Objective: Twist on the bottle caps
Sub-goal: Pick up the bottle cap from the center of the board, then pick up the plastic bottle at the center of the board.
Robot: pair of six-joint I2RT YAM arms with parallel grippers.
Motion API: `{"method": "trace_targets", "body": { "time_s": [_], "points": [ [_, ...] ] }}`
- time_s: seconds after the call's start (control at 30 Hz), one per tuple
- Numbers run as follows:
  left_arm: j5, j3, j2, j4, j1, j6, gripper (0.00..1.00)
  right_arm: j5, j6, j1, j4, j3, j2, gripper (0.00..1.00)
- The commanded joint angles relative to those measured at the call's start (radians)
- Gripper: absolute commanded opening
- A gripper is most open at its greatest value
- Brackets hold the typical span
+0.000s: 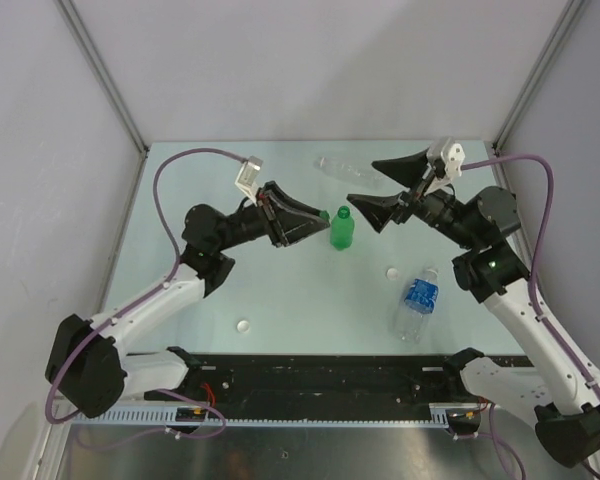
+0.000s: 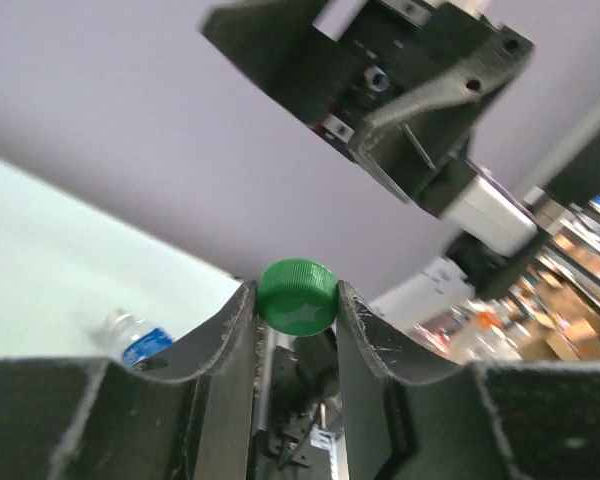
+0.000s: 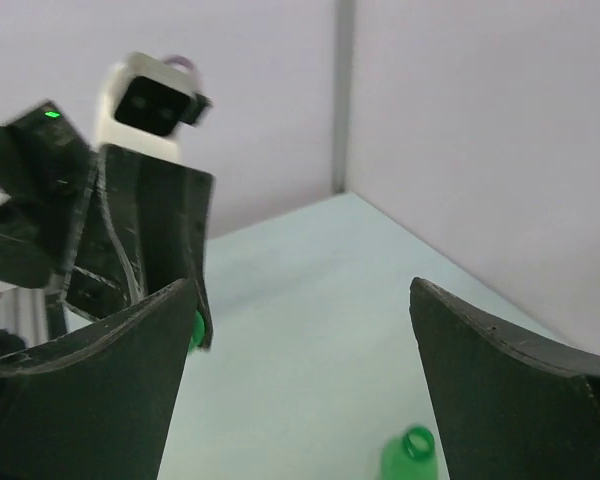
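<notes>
The green bottle (image 1: 342,230) stands upright and uncapped in the middle of the table, also low in the right wrist view (image 3: 410,455). My left gripper (image 1: 320,215) hovers well above the bottle's height, shut on the green cap (image 2: 298,300), whose edge also shows in the right wrist view (image 3: 196,328). My right gripper (image 1: 365,185) hangs open high above the table, its fingers wide apart with nothing between them (image 3: 300,340). Two white caps (image 1: 392,272) (image 1: 243,325) lie on the table.
A clear unlabelled bottle (image 1: 338,167) lies on its side at the back. A clear bottle with a blue label (image 1: 417,302) lies front right, also seen in the left wrist view (image 2: 140,342). Grey walls enclose the table on three sides.
</notes>
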Motion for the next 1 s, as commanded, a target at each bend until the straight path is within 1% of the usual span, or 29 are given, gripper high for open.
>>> {"method": "trace_targets", "body": {
  "time_s": [0.0, 0.1, 0.17, 0.23, 0.33, 0.4, 0.5, 0.63, 0.87, 0.97],
  "points": [
    [-0.278, 0.077, -0.096, -0.402, 0.007, 0.332, 0.22, 0.172, 0.090, -0.076, 0.026, -0.125, -0.053, 0.92],
    [-0.498, 0.095, -0.161, -0.602, 0.005, 0.452, 0.24, 0.179, 0.168, -0.148, 0.107, -0.249, -0.065, 0.92],
    [-0.636, 0.100, -0.185, -0.702, 0.005, 0.491, 0.24, 0.195, 0.190, -0.164, 0.186, -0.329, -0.050, 0.92],
    [-0.735, 0.099, -0.202, -0.774, 0.005, 0.506, 0.24, 0.235, 0.198, -0.144, 0.278, -0.401, -0.014, 0.92],
    [-0.829, 0.090, -0.216, -0.844, 0.005, 0.507, 0.24, 0.371, 0.120, -0.038, 0.374, -0.463, 0.087, 0.92],
    [-0.854, 0.080, -0.225, -0.865, 0.004, 0.502, 0.24, 0.451, 0.084, 0.017, 0.442, -0.484, 0.168, 0.92],
    [-0.873, 0.066, -0.239, -0.886, 0.005, 0.492, 0.24, 0.532, 0.099, 0.048, 0.581, -0.533, 0.265, 0.92],
    [-0.885, 0.051, -0.251, -0.896, 0.004, 0.489, 0.24, 0.698, 0.022, 0.111, 0.685, -0.595, 0.323, 0.92],
    [-0.880, 0.042, -0.228, -0.894, 0.004, 0.492, 0.24, 0.793, -0.032, 0.189, 0.903, -0.644, 0.497, 0.92],
    [-0.871, 0.036, -0.230, -0.894, 0.004, 0.500, 0.24, 0.818, -0.016, 0.197, 1.004, -0.646, 0.580, 0.92]
  ]
}}
